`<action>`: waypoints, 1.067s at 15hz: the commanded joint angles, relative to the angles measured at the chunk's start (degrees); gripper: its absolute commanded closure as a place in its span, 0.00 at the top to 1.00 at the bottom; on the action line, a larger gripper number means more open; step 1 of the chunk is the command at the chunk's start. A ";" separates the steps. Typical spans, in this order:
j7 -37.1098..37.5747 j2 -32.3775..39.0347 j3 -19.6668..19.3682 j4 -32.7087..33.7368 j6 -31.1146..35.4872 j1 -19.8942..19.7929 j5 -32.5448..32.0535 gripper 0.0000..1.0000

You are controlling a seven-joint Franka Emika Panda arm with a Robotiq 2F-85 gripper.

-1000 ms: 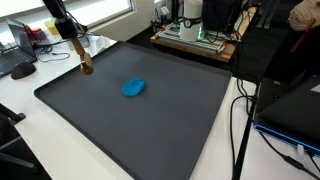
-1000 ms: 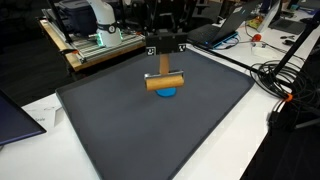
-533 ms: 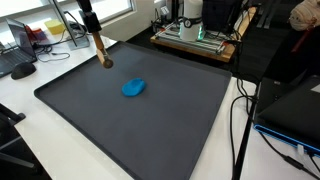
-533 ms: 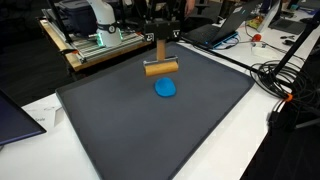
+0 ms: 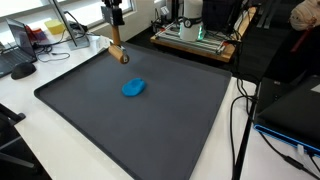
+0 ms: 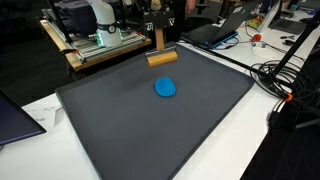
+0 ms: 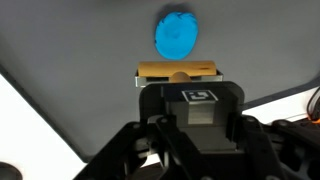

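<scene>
One gripper is clamped on the handle of one wooden roller, whose head hangs down by the far edge of one dark mat. One blue lump lies flat mid-mat, apart from the roller, with bare mat between them. In the wrist view it sits just beyond the roller head. Around the white tabletop are black cables, a laptop and an electronics rack.

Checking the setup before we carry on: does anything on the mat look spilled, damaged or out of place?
Nothing stands out. The blue lump lies alone on the dark mat, and the gripper holds the wooden tool apart from it.
</scene>
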 commanded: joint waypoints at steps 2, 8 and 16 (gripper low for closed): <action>-5.59 -12.84 -0.03 -17.93 12.27 0.19 2.56 0.23; -19.04 -17.97 -4.53 -32.46 28.36 5.15 10.50 0.23; -27.88 -15.10 -11.33 -32.49 32.59 13.73 17.77 0.48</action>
